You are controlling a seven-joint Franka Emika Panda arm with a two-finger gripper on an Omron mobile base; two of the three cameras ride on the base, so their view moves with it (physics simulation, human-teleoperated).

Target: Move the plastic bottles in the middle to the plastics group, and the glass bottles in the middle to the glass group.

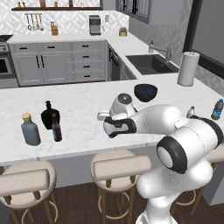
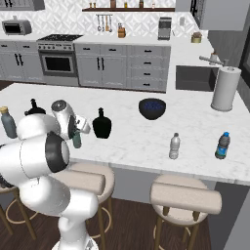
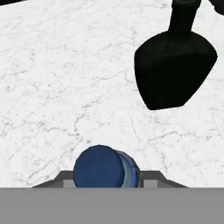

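Note:
In the hand view a small light-blue plastic bottle (image 3: 106,167) with a blue top sits between my gripper's (image 3: 107,181) fingers, which press its sides. From the right base view my gripper (image 2: 76,134) points down over that bottle (image 2: 76,141) near the counter's front edge. A squat black flask (image 2: 101,124) (image 3: 175,65) stands just beyond it. At the left stand the grey tan-capped bottle (image 1: 30,130), another black flask (image 1: 49,114) and the brown beer bottle (image 1: 56,128). A clear bottle (image 2: 174,146) and a deeper blue bottle (image 2: 222,145) stand at the right.
A dark bowl (image 2: 152,108) sits mid-counter behind the bottles. A paper towel roll (image 2: 225,89) stands at the far right by the sink (image 2: 195,78). Stools (image 2: 185,197) line the counter's front edge.

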